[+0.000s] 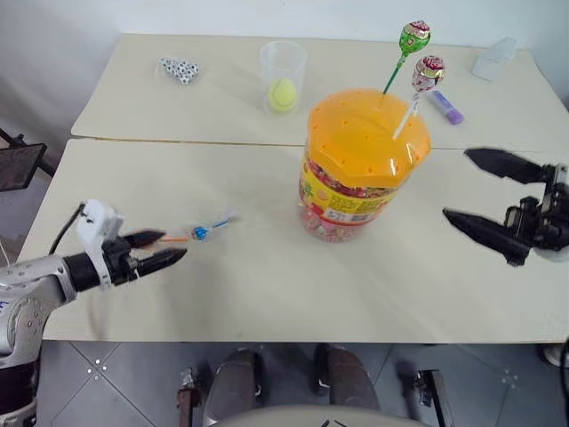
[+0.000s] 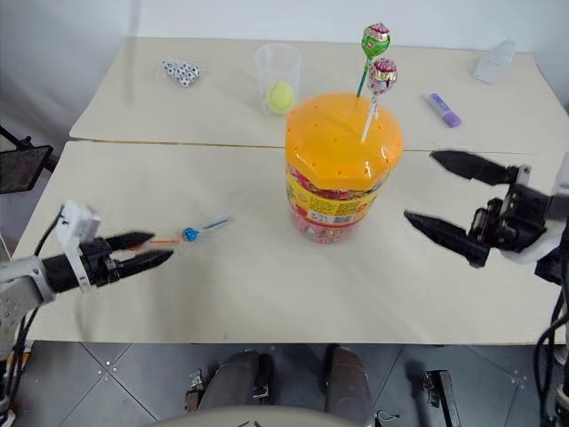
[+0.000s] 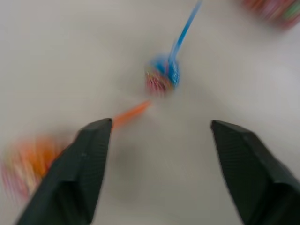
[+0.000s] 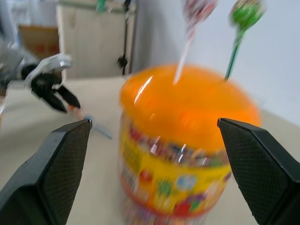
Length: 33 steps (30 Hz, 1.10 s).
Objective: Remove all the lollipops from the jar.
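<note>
The jar (image 1: 351,200) stands mid-table with its orange lid (image 1: 360,142) on. A green lollipop (image 1: 414,37) and a pink-white lollipop (image 1: 428,73) stick up from holes in the lid. A blue lollipop (image 1: 201,233) lies on the table to the left of the jar. An orange lollipop's stick (image 1: 173,238) runs from it toward my left gripper (image 1: 174,245), which is open and holds nothing. The orange head (image 3: 28,164) shows blurred beside one finger. My right gripper (image 1: 457,185) hangs wide open to the right of the jar, apart from it.
A clear cup (image 1: 283,62) holding a yellow ball sits behind the jar. A purple marker (image 1: 447,107), a small clear container (image 1: 494,58) and a cluster of dice (image 1: 180,69) lie on the far table. A seam runs between the two tables.
</note>
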Tool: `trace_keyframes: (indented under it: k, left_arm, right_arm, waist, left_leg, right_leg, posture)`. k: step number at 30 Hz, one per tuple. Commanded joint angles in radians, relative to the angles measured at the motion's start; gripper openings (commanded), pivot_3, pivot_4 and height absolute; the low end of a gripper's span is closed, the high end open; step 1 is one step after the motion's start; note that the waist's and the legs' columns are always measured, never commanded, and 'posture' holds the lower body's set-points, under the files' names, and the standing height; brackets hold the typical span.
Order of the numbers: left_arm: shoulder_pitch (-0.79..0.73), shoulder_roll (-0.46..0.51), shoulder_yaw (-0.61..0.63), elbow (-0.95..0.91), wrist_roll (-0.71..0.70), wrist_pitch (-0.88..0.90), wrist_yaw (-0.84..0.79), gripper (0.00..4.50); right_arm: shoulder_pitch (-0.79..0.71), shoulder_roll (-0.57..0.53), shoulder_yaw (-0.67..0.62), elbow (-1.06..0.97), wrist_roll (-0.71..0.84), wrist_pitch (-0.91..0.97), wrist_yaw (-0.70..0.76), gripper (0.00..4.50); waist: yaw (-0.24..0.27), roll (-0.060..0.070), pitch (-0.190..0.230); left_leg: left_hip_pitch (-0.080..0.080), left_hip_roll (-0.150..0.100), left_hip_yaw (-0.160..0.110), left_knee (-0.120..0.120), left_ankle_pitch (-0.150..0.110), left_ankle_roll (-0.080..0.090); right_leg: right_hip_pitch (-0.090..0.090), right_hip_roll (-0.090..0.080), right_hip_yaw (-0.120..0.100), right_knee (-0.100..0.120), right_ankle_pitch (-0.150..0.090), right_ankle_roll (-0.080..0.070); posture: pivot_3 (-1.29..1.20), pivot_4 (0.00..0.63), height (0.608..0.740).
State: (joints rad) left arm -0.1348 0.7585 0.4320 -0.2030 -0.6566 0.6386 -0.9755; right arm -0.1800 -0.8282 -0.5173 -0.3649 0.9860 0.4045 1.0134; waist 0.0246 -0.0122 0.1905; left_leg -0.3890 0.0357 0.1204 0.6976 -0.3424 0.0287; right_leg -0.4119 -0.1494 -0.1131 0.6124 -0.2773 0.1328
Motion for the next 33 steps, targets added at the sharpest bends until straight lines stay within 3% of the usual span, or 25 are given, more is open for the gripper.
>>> trace_keyframes:
  k: [1, 8, 14, 17, 20, 29, 30, 33]
  left_arm:
    - [-0.101, -0.032, 0.058, 0.02, -0.14, -0.079, -0.111, 4.09]
    - [-0.27, -0.115, 0.014, -0.033, -0.315, -0.034, -0.086, 4.09]
    - [-0.248, -0.132, -0.028, -0.059, -0.293, -0.086, -0.118, 4.09]
    - [-0.242, -0.13, -0.035, -0.056, -0.288, -0.102, -0.123, 4.13]
    - [-0.246, -0.13, -0.03, -0.056, -0.302, -0.105, -0.115, 4.13]
    - [-0.29, -0.143, -0.068, -0.024, -0.31, -0.109, -0.136, 4.13]
    - [-0.299, -0.146, -0.076, -0.019, -0.307, -0.111, -0.14, 4.13]
    - [-0.326, -0.145, -0.106, -0.009, -0.288, -0.123, -0.171, 4.13]
  right_arm:
    - [-0.052, -0.012, 0.006, -0.063, 0.08, 0.087, -0.129, 4.5]
    - [-0.271, -0.019, 0.126, -0.103, 0.18, 0.235, -0.292, 4.5]
    - [-0.363, -0.017, 0.218, -0.09, 0.168, 0.298, -0.305, 4.5]
    - [-0.395, -0.01, 0.232, -0.052, 0.132, 0.297, -0.313, 4.0]
    - [-0.398, -0.011, 0.229, -0.036, 0.12, 0.294, -0.295, 3.17]
    - [-0.398, 0.017, 0.167, 0.038, 0.106, 0.249, -0.215, 0.24]
    - [-0.407, 0.026, 0.147, 0.054, 0.116, 0.24, -0.211, 0.04]
    - [-0.455, 0.054, 0.078, 0.098, 0.196, 0.244, -0.252, 0.04]
  waist:
    - [0.0, 0.0, 0.0]
    - [-0.004, 0.0, 0.0]
    - [-0.004, 0.0, 0.0]
    - [-0.002, 0.0, 0.0]
    - [0.0, 0.0, 0.0]
    - [-0.001, 0.0, 0.0]
    - [0.001, 0.0, 0.0]
    - [-0.002, 0.0, 0.0]
  left_leg:
    - [0.0, 0.0, 0.0, 0.0, 0.0, 0.0]
    - [0.0, -0.004, 0.0, 0.0, 0.0, 0.0]
    - [0.0, -0.004, 0.0, 0.0, 0.0, 0.0]
    - [0.0, -0.004, 0.001, 0.001, 0.0, 0.0]
    - [-0.001, -0.004, 0.0, 0.001, -0.001, 0.001]
    - [-0.001, -0.004, 0.0, 0.001, -0.001, 0.001]
    - [-0.001, -0.004, 0.0, 0.001, -0.001, 0.001]
    - [-0.002, -0.004, 0.001, 0.001, -0.001, 0.001]
  right_leg:
    - [0.0, 0.0, -0.001, 0.001, 0.0, 0.0]
    - [0.0, 0.001, -0.003, 0.002, 0.0, 0.001]
    - [0.0, 0.002, -0.003, 0.002, 0.0, 0.001]
    - [0.0, 0.002, -0.003, 0.001, 0.0, 0.001]
    - [0.0, 0.002, -0.003, 0.0, 0.0, 0.001]
    - [0.0, 0.002, -0.003, 0.0, 0.0, 0.001]
    - [0.0, 0.002, -0.004, 0.0, 0.0, 0.001]
    - [0.0, 0.002, -0.004, 0.0, 0.001, 0.001]
  posture:
    - [0.0, 0.15, 0.74]
    - [0.0, 0.15, 0.74]
    - [0.0, 0.15, 0.74]
    - [0.0, 0.15, 0.74]
    - [0.0, 0.15, 0.74]
    - [0.0, 0.15, 0.74]
    - [0.0, 0.15, 0.74]
    - [0.0, 0.15, 0.74]
